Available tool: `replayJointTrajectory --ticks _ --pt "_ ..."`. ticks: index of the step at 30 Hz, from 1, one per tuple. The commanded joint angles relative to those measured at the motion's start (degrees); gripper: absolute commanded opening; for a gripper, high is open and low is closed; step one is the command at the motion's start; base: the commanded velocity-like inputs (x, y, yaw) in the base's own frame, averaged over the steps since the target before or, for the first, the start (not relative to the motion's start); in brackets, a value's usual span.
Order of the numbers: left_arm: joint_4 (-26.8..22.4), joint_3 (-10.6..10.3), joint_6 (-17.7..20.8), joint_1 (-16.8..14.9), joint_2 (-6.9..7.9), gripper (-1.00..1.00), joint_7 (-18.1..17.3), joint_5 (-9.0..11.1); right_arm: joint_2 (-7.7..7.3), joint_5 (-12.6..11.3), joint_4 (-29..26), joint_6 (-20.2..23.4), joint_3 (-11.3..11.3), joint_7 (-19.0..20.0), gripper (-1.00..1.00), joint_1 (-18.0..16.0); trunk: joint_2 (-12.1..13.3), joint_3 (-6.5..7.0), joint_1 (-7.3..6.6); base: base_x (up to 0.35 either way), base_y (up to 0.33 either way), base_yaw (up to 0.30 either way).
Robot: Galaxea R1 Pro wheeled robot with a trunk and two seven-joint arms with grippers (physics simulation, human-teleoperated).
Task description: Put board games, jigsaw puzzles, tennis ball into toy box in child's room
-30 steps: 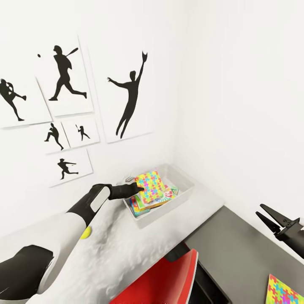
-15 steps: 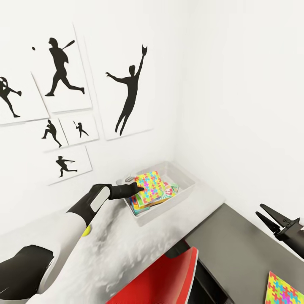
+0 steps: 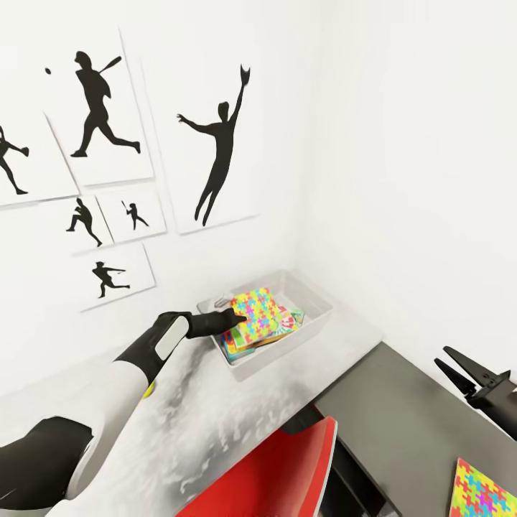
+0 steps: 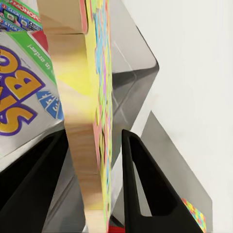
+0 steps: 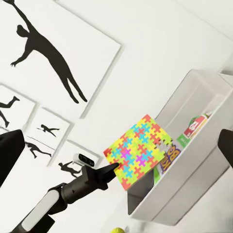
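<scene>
Now a flat, bright jigsaw puzzle box (image 3: pixel 255 316) covered in many-coloured puzzle pieces is pinched at its edge by the black left gripper (image 3: pixel 231 321), near the middle of the head picture. It is held tilted over the open white plastic toy box (image 3: pixel 316 300), which is set on the white table (image 3: pixel 215 424) close to the corner of the wall. Colourful board game boxes (image 3: pixel 291 322) are seen lying inside the toy box, under the puzzle. A small yellow-green tennis ball (image 3: pixel 148 390) is partly hidden behind the left arm, at the lower left. At the right edge, the black right gripper (image 3: pixel 451 365) is held up in the air with its two fingers spread apart and nothing between them. A second bright jigsaw puzzle box (image 3: pixel 482 492) is laid on the dark grey surface (image 3: pixel 402 416) at the lower right corner. A red chair back (image 3: pixel 280 474) is seen at the bottom middle. Black sports pictures (image 3: pixel 215 143) are hung on the wall at the upper left.
</scene>
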Motion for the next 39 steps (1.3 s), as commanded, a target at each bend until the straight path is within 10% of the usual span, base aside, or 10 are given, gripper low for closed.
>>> replayJointTrajectory --ticks 1,15,16,28,39 --pt "-0.02 -0.15 -0.15 -0.05 0.02 -1.0 -0.06 0.16 0.08 0.08 -0.01 0.15 -0.07 0.38 1.0 -0.06 -0.12 -0.13 0.03 0.0 0.0 0.0" --pt "-0.18 -0.15 -0.88 -0.08 0.15 -1.0 -0.06 0.16 0.19 0.06 0.03 -3.82 0.05 0.74 1.0 -0.06 -0.12 -0.16 0.03 0.0 0.0 0.0" --pt "-0.19 -0.15 -0.88 -0.08 0.11 1.0 -0.06 0.16 0.2 0.06 0.04 -3.82 0.06 0.74 1.0 -0.06 -0.12 -0.16 0.03 0.0 0.0 0.0" --pt "-1.17 -0.09 -0.84 -0.42 0.84 1.0 -0.05 0.16 0.22 0.06 0.06 -3.88 0.02 2.05 1.0 -0.06 -0.12 -0.16 0.03 0.0 0.0 0.0" --pt "-6.34 0.26 3.74 -0.43 12.69 1.0 -0.63 1.05 0.22 0.08 0.06 -3.91 0.0 2.41 1.0 -0.06 -0.12 -0.16 0.03 0.0 0.0 0.0"
